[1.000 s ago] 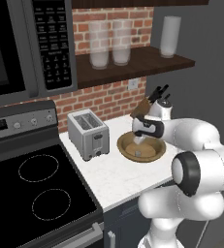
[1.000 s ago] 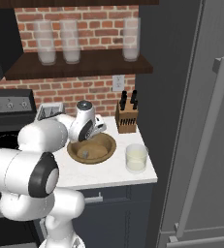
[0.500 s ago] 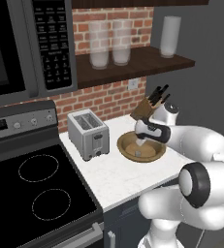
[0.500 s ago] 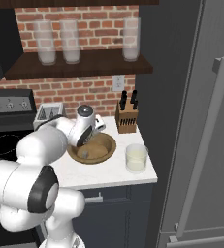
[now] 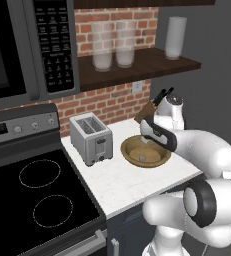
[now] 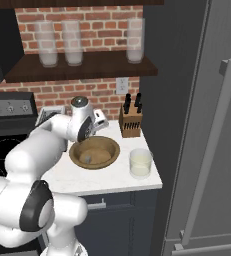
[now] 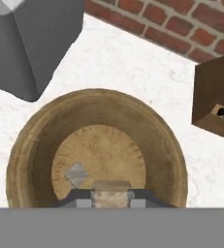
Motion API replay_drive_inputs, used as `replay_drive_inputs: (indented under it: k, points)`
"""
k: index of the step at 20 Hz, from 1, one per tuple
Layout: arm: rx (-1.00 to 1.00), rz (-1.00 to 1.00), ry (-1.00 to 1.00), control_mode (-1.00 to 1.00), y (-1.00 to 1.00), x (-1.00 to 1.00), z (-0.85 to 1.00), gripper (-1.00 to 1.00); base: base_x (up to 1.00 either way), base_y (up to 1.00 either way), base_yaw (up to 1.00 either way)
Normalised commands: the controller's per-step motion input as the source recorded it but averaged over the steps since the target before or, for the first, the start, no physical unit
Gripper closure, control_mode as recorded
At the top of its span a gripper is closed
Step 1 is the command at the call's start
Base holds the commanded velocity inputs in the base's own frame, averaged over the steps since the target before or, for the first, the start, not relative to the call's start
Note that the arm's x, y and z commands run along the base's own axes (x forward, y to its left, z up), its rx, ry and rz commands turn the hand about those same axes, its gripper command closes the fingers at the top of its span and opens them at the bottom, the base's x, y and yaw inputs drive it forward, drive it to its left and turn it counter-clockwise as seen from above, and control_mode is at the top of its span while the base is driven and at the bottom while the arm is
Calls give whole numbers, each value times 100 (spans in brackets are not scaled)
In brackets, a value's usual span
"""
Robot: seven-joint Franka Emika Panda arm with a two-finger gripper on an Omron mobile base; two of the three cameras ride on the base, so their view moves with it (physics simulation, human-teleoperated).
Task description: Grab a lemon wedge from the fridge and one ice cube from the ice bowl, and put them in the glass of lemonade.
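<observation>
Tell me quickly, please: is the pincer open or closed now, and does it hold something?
Pincer: closed on an ice cube, above the ice bowl.

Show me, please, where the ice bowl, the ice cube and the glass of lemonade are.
ice bowl (image 6: pixel 110 148): right base view, right rim.
ice cube (image 7: pixel 77 174): hand view, top face.
glass of lemonade (image 6: pixel 140 164): right base view, side wall.

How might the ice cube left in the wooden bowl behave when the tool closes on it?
The ice cube looks tiny and translucent, so probably light and slick. It lies loose on the flat floor of the ice bowl, so a nudge would likely slide it toward the curved wall.
</observation>
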Motion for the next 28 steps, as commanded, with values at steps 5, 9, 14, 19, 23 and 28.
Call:
replay_drive_inputs:
  k: [5,9,14,19,23,28]
  points:
    - [-1,-30,33,-100,-49,-36,55,100,0,0,0]
    - [0,-32,21,-100,-79,-43,-15,100,0,0,0]
    - [3,-26,-7,-100,-87,-42,-31,100,0,0,0]
    - [7,-13,-31,-100,-58,-43,0,100,0,0,0]
    - [2,-3,-25,-100,-18,-10,4,100,0,0,0]
    - [0,-12,-5,-100,-2,13,0,100,0,0,0]
